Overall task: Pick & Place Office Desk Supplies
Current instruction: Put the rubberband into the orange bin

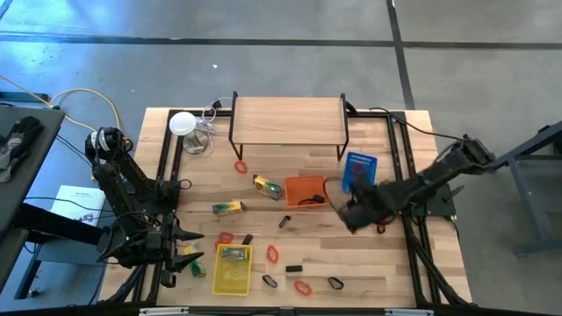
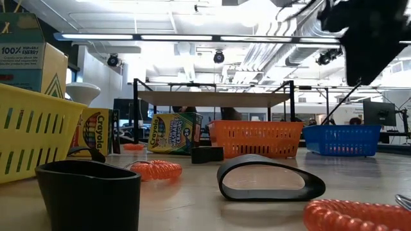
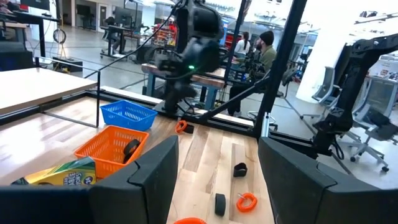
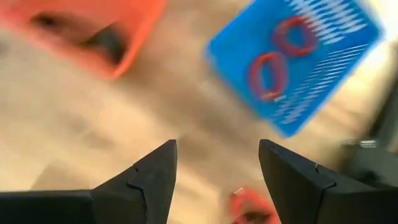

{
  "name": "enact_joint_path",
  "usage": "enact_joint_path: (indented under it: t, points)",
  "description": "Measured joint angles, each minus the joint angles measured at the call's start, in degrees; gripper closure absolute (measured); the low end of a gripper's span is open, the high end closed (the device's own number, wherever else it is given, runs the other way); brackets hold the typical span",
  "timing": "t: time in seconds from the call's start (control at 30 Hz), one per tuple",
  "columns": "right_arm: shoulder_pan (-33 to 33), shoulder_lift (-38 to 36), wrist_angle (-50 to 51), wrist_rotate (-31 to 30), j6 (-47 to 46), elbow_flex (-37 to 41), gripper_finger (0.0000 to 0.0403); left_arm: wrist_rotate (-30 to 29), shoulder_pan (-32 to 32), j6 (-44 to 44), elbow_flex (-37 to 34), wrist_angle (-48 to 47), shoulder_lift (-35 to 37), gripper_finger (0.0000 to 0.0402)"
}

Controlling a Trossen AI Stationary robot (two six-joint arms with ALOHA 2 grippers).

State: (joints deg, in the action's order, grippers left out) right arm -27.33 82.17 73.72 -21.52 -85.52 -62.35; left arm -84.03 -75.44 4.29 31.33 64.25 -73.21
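Empty, wide-jawed right gripper hangs between orange basket and blue basket.

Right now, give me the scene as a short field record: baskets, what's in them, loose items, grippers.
baskets: blue basket, orange basket, yellow basket
blue basket contents: two red bands
orange basket contents: a black clip
yellow basket contents: one yellow-green pack
loose on table: crayon box, more red bands, black clips
left gripper: open, empty, beside the yellow basket
right gripper: open, empty, above the table between orange and blue baskets
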Motion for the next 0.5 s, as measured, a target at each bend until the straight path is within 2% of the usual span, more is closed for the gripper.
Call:
enact_joint_path:
  t: [0.07, 0.13, 0.3, 0.5]
  points:
    - [-3.9, 0.1, -3.9, 2.8, -0.8, 0.0, 0.0188, 0.0, 0.0, 0.0, 0.0, 0.0, 0.0, 0.0188]
    - [-6.8, 0.3, -7.4, 8.4, -3.3, 0.0, 0.0188, 0.0, 0.0, 0.0, 0.0, 0.0, 0.0, 0.0188]
    - [-12.0, 2.0, -8.3, 17.5, -20.2, 0.0, 0.0188, 0.0, 0.0, 0.0, 0.0, 0.0, 0.0, 0.0188]
    - [-15.4, 5.9, -3.3, 20.4, -27.3, 0.4, 0.0188, 0.0, 0.0, -1.6, 0.0, 0.1, -0.9, 0.0188]
